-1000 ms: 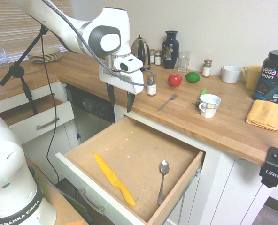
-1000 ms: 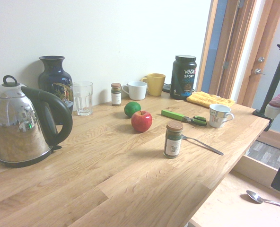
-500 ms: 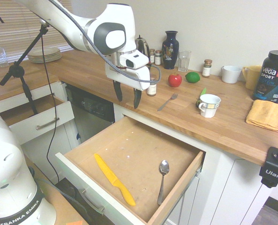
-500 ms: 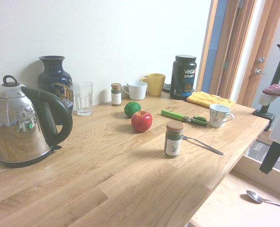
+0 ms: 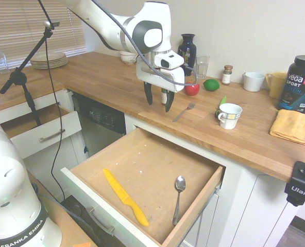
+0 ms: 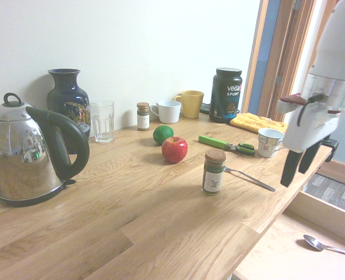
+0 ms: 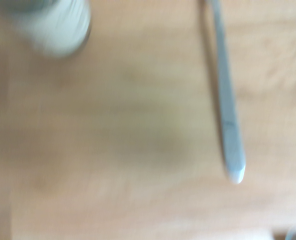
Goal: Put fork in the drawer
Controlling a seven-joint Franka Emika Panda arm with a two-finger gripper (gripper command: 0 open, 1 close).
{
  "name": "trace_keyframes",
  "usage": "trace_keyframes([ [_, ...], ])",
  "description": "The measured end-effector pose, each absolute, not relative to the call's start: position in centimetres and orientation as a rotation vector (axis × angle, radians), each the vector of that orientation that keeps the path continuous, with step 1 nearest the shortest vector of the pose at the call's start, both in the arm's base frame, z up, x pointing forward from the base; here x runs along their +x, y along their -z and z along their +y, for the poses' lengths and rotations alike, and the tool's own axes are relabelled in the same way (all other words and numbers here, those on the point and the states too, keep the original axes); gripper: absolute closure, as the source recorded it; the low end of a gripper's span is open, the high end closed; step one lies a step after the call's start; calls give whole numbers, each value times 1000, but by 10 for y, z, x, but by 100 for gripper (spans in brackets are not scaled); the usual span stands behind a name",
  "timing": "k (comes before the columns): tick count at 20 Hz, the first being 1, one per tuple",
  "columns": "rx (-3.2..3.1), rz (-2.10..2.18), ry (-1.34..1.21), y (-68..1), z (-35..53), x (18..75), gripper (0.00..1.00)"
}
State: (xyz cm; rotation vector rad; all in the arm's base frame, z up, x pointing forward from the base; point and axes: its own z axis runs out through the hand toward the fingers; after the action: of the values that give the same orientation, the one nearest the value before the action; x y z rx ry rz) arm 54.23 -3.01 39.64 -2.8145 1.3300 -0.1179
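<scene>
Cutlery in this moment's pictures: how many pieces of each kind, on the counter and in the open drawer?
Fork: 1, on the counter
Spoon: 1, in the drawer
Yellow knife: 1, in the drawer
Total: 3

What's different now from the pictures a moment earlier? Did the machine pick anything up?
The end effector has swung from above the open drawer across to the counter, and now hangs open above the worktop near the fork. It has picked up nothing. The fork lies where it was, and the spoon and yellow knife are unmoved in the drawer.
</scene>
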Motion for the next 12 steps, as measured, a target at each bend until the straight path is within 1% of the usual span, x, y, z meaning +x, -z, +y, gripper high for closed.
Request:
trace_keyframes([
  [12, -2845, 1324, 62, -373, -45, 629, 0],
])
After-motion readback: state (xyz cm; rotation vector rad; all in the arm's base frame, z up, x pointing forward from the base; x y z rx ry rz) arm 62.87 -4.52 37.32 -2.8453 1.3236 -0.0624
